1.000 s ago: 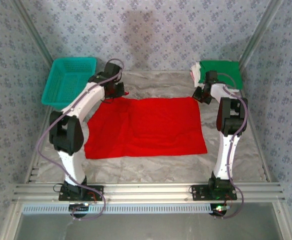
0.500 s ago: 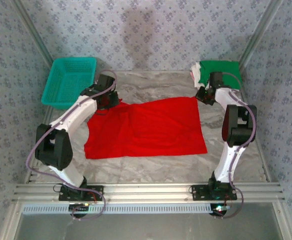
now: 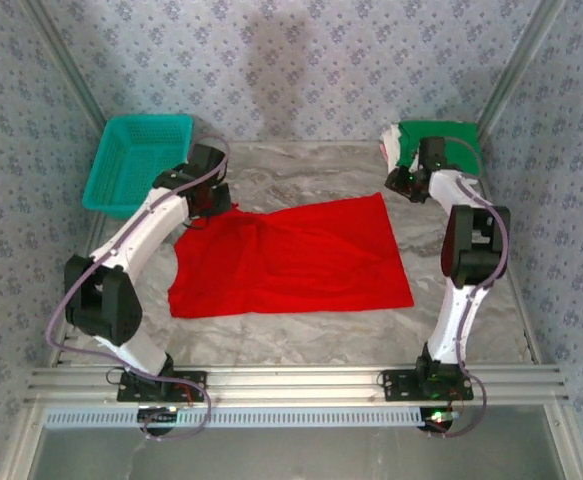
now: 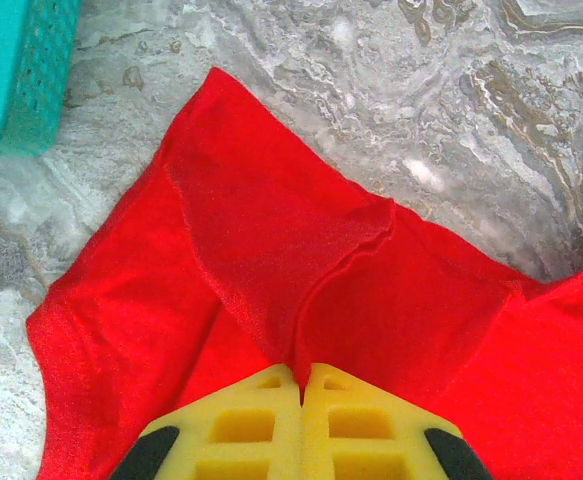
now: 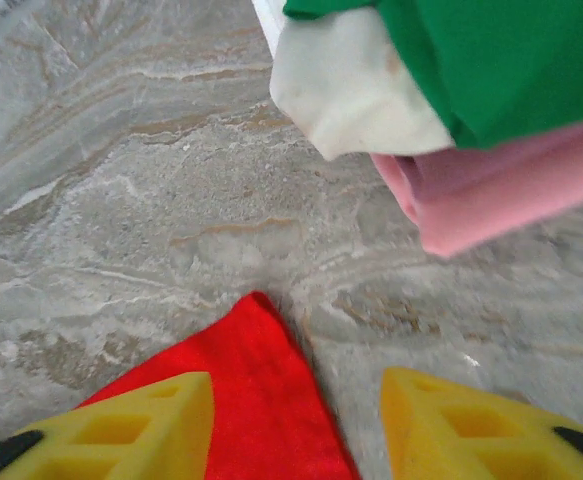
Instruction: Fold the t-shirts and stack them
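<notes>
A bright red t-shirt (image 3: 291, 255) lies spread on the marble table. My left gripper (image 3: 214, 198) is shut on a pinched fold at its far left corner (image 4: 271, 260), the yellow pads (image 4: 241, 420) pressed together with cloth between them. My right gripper (image 3: 404, 182) hovers open over the shirt's far right corner (image 5: 261, 390), which lies flat between the spread fingers (image 5: 151, 420) without touching them. Just beyond sits a stack of folded t-shirts: green (image 5: 491, 60) on top, white (image 5: 356, 95) and pink (image 5: 501, 200) under it, at the far right corner (image 3: 441, 145).
A teal mesh basket (image 3: 136, 160) stands at the far left, its rim (image 4: 16, 70) close to my left gripper. Patterned walls and metal posts enclose the table. An aluminium rail (image 3: 291, 380) runs along the near edge by the arm bases.
My right gripper opened and let go of the red shirt's far right corner, which now lies on the table. My left gripper, still shut, shifted nearer and left, skewing the shirt's far edge.
</notes>
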Motion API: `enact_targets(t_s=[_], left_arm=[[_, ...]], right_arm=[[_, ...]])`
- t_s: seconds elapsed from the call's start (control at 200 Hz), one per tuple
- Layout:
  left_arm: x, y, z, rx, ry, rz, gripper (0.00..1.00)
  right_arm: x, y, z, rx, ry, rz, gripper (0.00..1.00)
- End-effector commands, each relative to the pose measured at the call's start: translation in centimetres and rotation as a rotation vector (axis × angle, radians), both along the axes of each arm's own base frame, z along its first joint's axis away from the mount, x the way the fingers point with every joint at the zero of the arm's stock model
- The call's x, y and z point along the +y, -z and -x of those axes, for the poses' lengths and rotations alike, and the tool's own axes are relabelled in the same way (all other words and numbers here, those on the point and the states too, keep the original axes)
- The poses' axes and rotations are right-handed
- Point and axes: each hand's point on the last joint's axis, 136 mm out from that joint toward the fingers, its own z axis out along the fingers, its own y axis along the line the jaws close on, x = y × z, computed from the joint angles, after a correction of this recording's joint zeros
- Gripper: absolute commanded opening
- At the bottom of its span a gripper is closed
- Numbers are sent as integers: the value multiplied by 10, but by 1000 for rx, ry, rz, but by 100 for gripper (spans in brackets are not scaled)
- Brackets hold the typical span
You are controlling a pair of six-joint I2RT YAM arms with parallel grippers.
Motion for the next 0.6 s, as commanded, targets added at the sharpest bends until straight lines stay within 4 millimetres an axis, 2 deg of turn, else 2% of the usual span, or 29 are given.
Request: enact_targets(t_s=[0.0, 0.225, 0.42, 0.535, 0.595], left_arm=[[-7, 1, -5, 21, 36, 4, 0], [-14, 8, -12, 35, 54, 3, 0], [-16, 14, -15, 42, 58, 7, 0], [-18, 19, -16, 53, 61, 13, 0], [-19, 21, -16, 55, 63, 14, 0]], right_arm=[[14, 17, -2, 71, -56, -36, 54], [24, 49, -19, 125, -76, -55, 54], [42, 61, -25, 146, -111, -66, 53], [49, 60, -28, 136, -118, -61, 48], [49, 60, -29, 140, -112, -51, 40]])
